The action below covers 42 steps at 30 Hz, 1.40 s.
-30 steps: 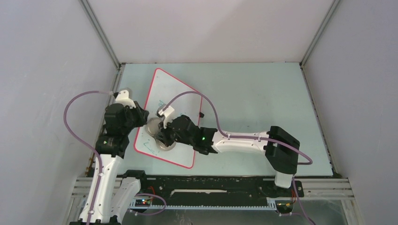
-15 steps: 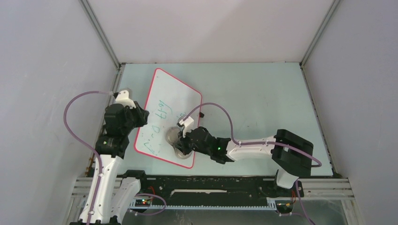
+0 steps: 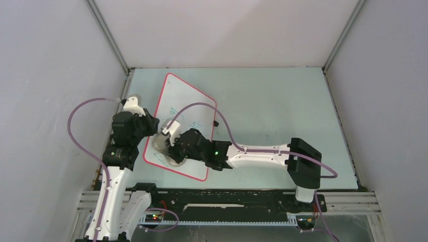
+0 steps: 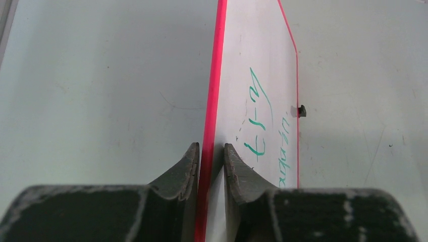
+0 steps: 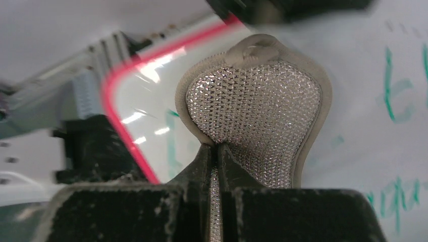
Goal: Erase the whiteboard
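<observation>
A: Pale table (image 3: pixel 272 101), whiteboard (image 3: pixel 176 91) lies left of centre — left gripper (image 4: pixel 211 151) pinches its red rim (image 4: pixel 213 91).
B: And right gripper (image 5: pixel 216 151) clamps the grey pad (image 5: pixel 257 101) on it — green writing (image 4: pixel 258 128) largely unwiped, far from done I'd say.

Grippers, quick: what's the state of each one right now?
Left gripper: closed, clamping the edge of the whiteboard.
Right gripper: closed, holding the grey cloth pad.
</observation>
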Available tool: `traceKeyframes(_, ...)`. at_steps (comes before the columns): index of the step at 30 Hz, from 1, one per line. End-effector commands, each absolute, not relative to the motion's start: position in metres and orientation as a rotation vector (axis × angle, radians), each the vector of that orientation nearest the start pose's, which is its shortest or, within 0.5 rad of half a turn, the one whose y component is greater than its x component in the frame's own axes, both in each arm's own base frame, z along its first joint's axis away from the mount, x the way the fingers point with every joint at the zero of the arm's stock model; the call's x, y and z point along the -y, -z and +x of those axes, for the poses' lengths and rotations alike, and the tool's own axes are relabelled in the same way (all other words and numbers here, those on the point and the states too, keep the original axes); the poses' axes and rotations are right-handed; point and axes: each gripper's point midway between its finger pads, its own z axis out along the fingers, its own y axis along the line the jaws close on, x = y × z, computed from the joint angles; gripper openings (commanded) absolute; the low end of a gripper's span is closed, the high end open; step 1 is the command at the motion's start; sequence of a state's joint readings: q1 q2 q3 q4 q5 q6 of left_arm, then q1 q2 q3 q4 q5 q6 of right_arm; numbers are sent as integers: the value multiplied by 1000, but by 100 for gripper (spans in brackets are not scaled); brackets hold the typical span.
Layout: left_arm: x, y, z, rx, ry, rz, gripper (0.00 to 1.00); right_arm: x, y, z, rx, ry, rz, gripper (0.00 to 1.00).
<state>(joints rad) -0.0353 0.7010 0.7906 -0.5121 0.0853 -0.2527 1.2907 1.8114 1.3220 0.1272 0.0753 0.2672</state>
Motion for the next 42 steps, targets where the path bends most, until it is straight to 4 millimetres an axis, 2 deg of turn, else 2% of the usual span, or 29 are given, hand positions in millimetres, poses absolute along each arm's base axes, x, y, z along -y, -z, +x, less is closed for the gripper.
traceKeyframes(1, 33, -214, 263, -2025, 260, -186, 0, -565, -227, 115, -1622, -1111, -1087, 0)
traceKeyframes(4, 33, -214, 263, -2025, 261, -185, 0, -560, -219, 126, -1645, -1082, -1064, 0)
traceKeyframes(7, 33, -215, 263, -2023, 263, -183, 0, -543, -185, 139, -1745, -1063, -1034, 0)
traceKeyframes(10, 34, -215, 262, -2023, 268, -180, 0, -513, -139, 147, -1875, -997, -1002, 0)
traceKeyframes(14, 35, -216, 263, -2019, 275, -177, 0, -465, -85, 143, -2017, -884, -975, 0)
traceKeyframes(16, 36, -217, 263, -2018, 277, -176, 0, -444, -67, 137, -2067, -838, -975, 0)
traceKeyframes(18, 36, -217, 263, -2019, 278, -175, 0, -434, -63, 133, -2079, -805, -981, 0)
traceKeyframes(20, 36, -217, 263, -2019, 278, -175, 0, -437, -69, 130, -2043, -798, -998, 0)
traceKeyframes(23, 36, -216, 263, -2020, 276, -177, 0, -459, -91, 128, -1966, -842, -1020, 0)
traceKeyframes(26, 35, -215, 263, -2022, 270, -180, 0, -491, -123, 125, -1870, -894, -1055, 0)
traceKeyframes(30, 33, -216, 262, -2019, 263, -187, 0, -539, -179, 112, -1698, -978, -1111, 0)
traceKeyframes(32, 34, -215, 262, -2020, 263, -186, 0, -556, -201, 109, -1634, -987, -1124, 0)
traceKeyframes(34, 34, -215, 262, -2021, 264, -184, 0, -568, -217, 113, -1598, -973, -1120, 0)
traceKeyframes(38, 34, -216, 261, -2014, 263, -184, 0, -582, -236, 129, -1569, -945, -1101, 0)
traceKeyframes(42, 34, -216, 261, -2016, 264, -182, 0, -581, -230, 131, -1577, -960, -1125, 0)
